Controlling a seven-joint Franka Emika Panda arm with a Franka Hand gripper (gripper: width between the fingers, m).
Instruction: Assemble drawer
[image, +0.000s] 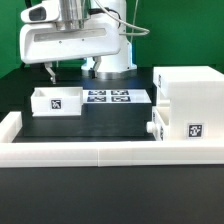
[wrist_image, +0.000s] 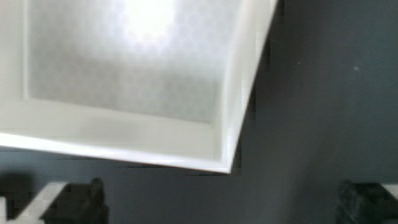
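A small white tray (image: 55, 100) with a square tag lies on the dark table at the exterior view's left. In the wrist view the tray (wrist_image: 125, 80) shows from above, hollow side up. My gripper (image: 63, 72) hangs just above and behind it. In the wrist view the gripper (wrist_image: 214, 200) is open, its dark fingers (wrist_image: 54, 205) wide apart with only bare table between them. The large boxy casing (image: 190, 100) stands at the right. A second knobbed tray front (image: 158, 125) shows at the casing's left side.
The marker board (image: 108, 97) lies flat between the tray and the casing. A long low white rail (image: 90, 150) runs along the table's front edge and up the left side. The arm's base stands behind the marker board.
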